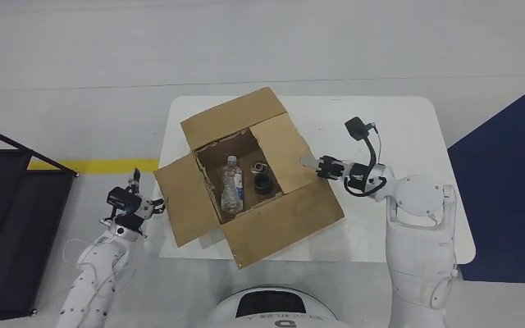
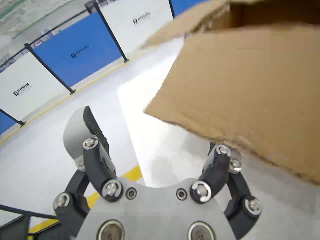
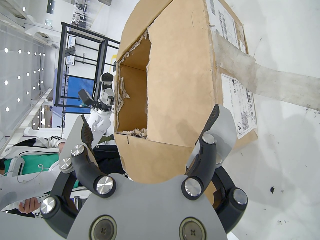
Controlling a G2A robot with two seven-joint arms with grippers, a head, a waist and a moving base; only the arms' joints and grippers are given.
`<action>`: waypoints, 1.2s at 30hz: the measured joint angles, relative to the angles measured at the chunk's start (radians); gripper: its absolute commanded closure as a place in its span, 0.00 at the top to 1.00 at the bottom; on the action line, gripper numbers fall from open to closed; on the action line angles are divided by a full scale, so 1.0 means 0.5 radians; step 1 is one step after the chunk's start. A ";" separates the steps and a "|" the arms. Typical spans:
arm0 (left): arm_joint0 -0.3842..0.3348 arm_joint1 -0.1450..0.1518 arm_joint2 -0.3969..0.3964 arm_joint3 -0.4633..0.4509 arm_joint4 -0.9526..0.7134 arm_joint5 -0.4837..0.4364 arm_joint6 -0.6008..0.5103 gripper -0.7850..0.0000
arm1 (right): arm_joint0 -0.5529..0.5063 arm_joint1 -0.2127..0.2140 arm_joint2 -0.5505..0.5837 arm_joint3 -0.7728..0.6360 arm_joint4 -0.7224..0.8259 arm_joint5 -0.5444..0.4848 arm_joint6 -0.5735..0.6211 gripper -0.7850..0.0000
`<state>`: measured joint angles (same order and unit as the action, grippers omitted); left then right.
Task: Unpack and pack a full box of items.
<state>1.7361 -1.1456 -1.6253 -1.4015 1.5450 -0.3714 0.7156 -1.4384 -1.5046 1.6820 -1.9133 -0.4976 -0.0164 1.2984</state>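
Observation:
An open cardboard box [image 1: 246, 176] stands on the white table [image 1: 394, 123] with its right flap folded in and the other flaps spread. Inside lie a clear plastic bottle [image 1: 232, 187] and a dark round item [image 1: 261, 179]. My right gripper [image 1: 312, 161] is at the box's right flap. In the right wrist view the right gripper [image 3: 150, 123] is open and straddles that flap [image 3: 175, 81], not closed on it. My left gripper [image 1: 148, 193] is off the table's left edge, beside the left flap [image 1: 184, 201]. The left gripper [image 2: 155, 136] is open, and the flap [image 2: 237, 96] hides one fingertip.
Shipping labels [image 3: 240, 106] and a strip of tape [image 3: 250, 63] cover the box's side. A black rack [image 1: 25, 221] stands on the floor to the left, near a yellow floor line [image 1: 90, 166]. Bare table lies right of the box.

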 measured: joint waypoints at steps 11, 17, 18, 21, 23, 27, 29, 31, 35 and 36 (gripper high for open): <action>-0.046 -0.036 0.119 -0.264 -0.358 -0.022 -0.071 1.00 | 0.000 0.000 0.000 0.000 0.000 0.000 0.000 1.00; -0.147 -0.056 0.289 -0.399 -0.176 0.169 -0.361 1.00 | 0.000 0.000 0.000 0.000 0.000 0.000 0.000 1.00; -0.151 -0.057 0.298 -0.406 -0.180 0.169 -0.390 1.00 | 0.000 0.000 0.000 0.000 0.000 0.000 0.000 1.00; -0.170 -0.060 0.303 -0.406 -0.242 0.157 -0.509 1.00 | 0.000 0.000 0.000 0.000 0.000 0.000 0.000 1.00; -0.182 -0.061 0.290 -0.407 -0.317 0.145 -0.591 1.00 | 0.000 0.000 0.000 0.000 0.000 0.000 0.000 1.00; -0.191 -0.058 0.261 -0.435 -0.365 0.158 -0.780 1.00 | 0.000 0.000 0.000 0.000 0.000 0.000 0.000 1.00; -0.197 -0.053 0.256 -0.465 -0.309 0.144 -0.883 1.00 | 0.000 0.000 0.000 0.000 0.000 0.000 0.000 1.00; -0.192 -0.051 0.256 -0.484 -0.300 0.132 -0.893 1.00 | 0.000 0.000 0.000 0.000 0.000 0.000 0.000 1.00; -0.175 -0.050 0.236 -0.525 -0.347 0.119 -0.881 1.00 | 0.000 0.000 0.000 0.000 0.000 0.000 0.000 1.00; -0.176 -0.050 0.223 -0.525 -0.371 0.125 -0.882 1.00 | 0.000 0.000 0.000 0.000 0.000 0.000 0.000 1.00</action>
<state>1.6484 -1.1708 -1.5137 -1.6638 1.3597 -0.3089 0.2747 -1.4384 -1.5046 1.6820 -1.9133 -0.4976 -0.0164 1.2984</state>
